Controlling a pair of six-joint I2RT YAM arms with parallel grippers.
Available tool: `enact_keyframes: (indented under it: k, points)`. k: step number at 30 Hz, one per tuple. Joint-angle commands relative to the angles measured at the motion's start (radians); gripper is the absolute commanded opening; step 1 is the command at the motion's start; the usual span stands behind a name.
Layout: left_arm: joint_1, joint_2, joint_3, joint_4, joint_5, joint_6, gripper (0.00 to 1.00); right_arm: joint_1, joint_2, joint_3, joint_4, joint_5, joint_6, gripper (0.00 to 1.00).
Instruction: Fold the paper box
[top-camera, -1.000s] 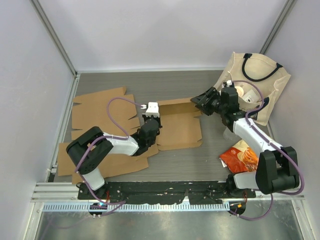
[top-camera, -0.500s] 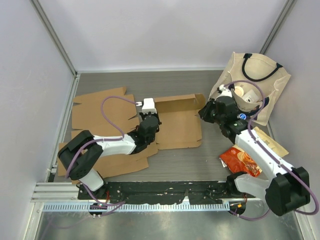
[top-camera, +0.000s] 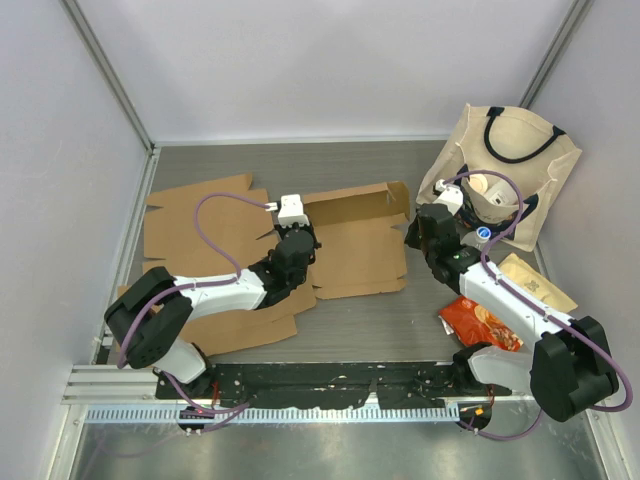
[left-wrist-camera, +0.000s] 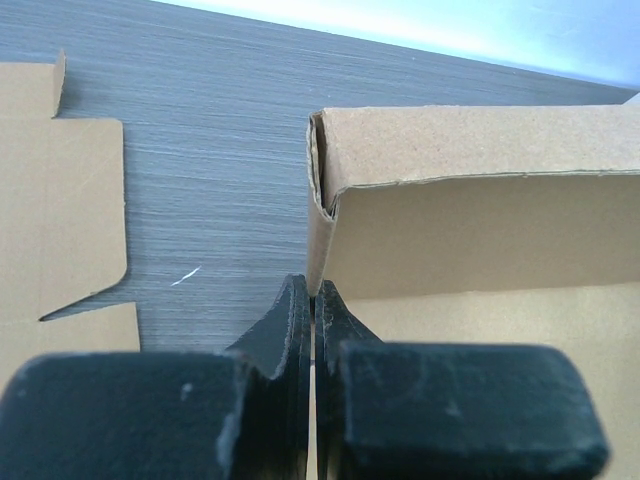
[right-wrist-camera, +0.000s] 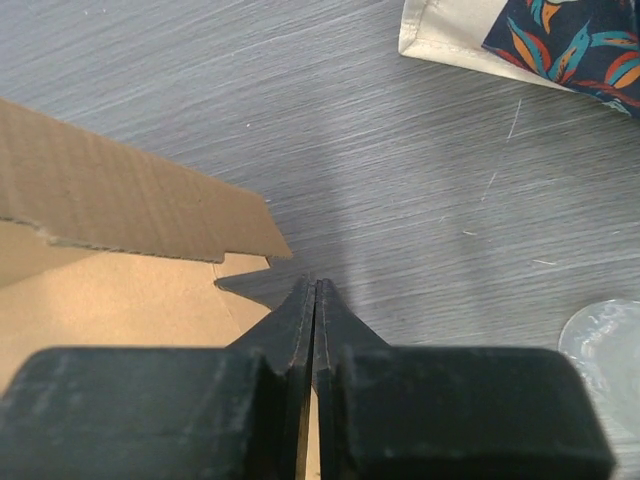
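Half-raised paper box (top-camera: 355, 255) sits beside tote bag (top-camera: 470, 135).

A robotics lab test cell: plain white panel walls (top-camera: 330, 60) framed by aluminium posts (top-camera: 110, 75) enclose a grey wood-grain counter (top-camera: 300, 165). A cabled left arm (top-camera: 215, 290) and right arm (top-camera: 510, 305) stand bolted to a black base plate (top-camera: 330, 378).

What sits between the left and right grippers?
The paper box, back wall raised, spans from left gripper to right gripper; clear in the top view.
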Motion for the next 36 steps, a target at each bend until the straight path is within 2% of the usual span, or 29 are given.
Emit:
enact_keyframes:
  k: [1, 8, 16, 21, 26, 27, 28, 29, 30, 33, 36]
  points:
    - [0.0, -0.053, 0.011, 0.001, -0.01, -0.058, 0.0, 0.001, -0.011, -0.037, 0.17, 0.03, 0.065, 0.05]
    - [0.0, -0.052, 0.004, -0.002, 0.007, -0.092, 0.0, 0.002, -0.014, -0.098, 0.357, -0.065, 0.192, 0.04]
    - [0.0, -0.064, -0.007, -0.007, 0.029, -0.115, 0.0, 0.015, 0.02, -0.116, 0.488, -0.117, 0.208, 0.04]
    - [0.0, -0.067, -0.013, 0.01, 0.055, -0.122, 0.0, 0.019, 0.081, -0.083, 0.439, -0.128, 0.151, 0.04]
    - [0.0, -0.052, -0.018, 0.021, 0.033, -0.083, 0.0, 0.021, 0.063, 0.0, 0.191, -0.16, 0.098, 0.09]
    - [0.003, -0.049, -0.019, 0.025, 0.02, -0.069, 0.0, 0.019, 0.028, 0.041, 0.051, -0.154, 0.085, 0.11]
    - [0.004, -0.042, -0.025, 0.034, 0.018, -0.031, 0.0, 0.019, 0.014, 0.061, -0.01, -0.151, 0.049, 0.18]
    - [0.006, -0.039, -0.03, 0.06, 0.018, -0.015, 0.0, 0.015, 0.002, 0.087, -0.085, -0.151, 0.033, 0.19]
    - [0.016, -0.036, -0.035, 0.07, 0.019, -0.005, 0.0, 0.013, -0.012, 0.15, -0.248, -0.154, 0.013, 0.2]
    - [0.039, -0.048, -0.045, 0.076, 0.044, 0.005, 0.0, 0.009, -0.063, 0.247, -0.507, -0.133, -0.051, 0.25]
    - [0.043, -0.05, -0.053, 0.099, 0.056, 0.037, 0.0, 0.002, -0.094, 0.345, -0.61, -0.135, -0.123, 0.31]
